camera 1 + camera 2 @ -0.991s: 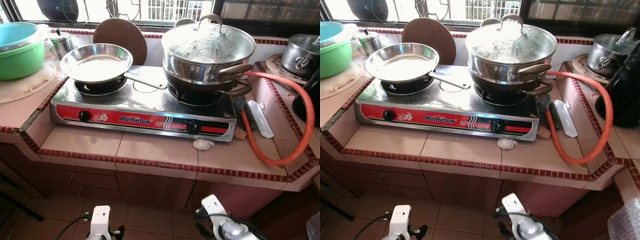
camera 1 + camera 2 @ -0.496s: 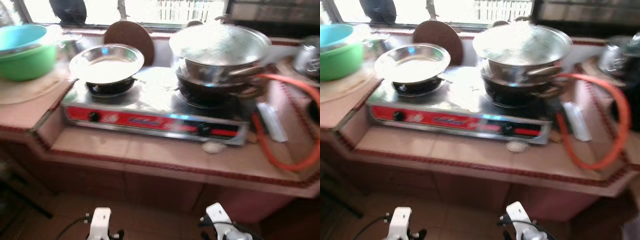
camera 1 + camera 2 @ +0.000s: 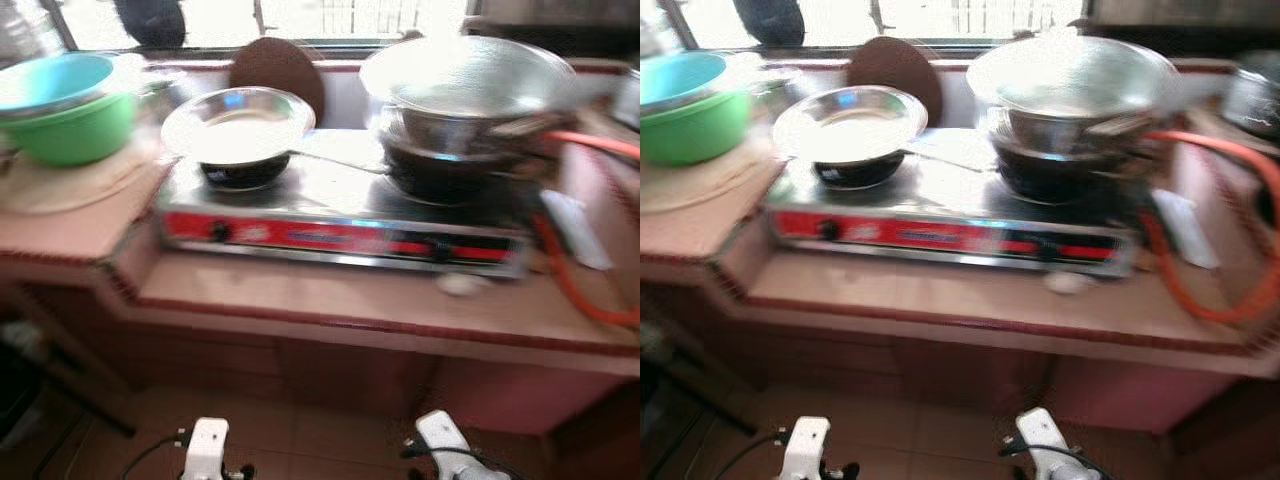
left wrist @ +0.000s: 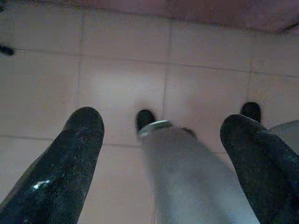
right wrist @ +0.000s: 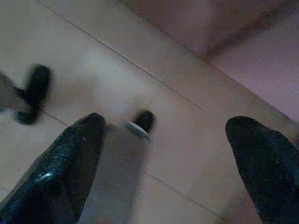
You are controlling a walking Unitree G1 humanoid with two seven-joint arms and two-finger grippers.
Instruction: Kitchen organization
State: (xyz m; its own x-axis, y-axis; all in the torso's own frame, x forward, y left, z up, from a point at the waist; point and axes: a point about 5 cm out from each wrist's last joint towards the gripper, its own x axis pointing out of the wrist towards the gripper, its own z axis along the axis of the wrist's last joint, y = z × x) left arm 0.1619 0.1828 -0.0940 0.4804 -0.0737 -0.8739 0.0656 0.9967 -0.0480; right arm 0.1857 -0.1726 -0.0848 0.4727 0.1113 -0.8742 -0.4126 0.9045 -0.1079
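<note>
A steel two-burner stove with a red front stands on the tiled counter. An empty steel frying pan rests on its left burner. Stacked pots under a lid sit on the right burner. Both arms hang low in front of the counter, left arm and right arm. My left gripper is open over the floor tiles, holding nothing. My right gripper is open too, also above the floor. The eye views are blurred.
A green basin with a blue bowl inside sits at the counter's left. A round brown board leans behind the pan. An orange gas hose and a white object lie right of the stove, and a garlic bulb lies in front of it.
The whole picture has slid to the right and blurred, so the camera has moved leftward. The pans and the stove stay where they were. Both arms still hang low.
</note>
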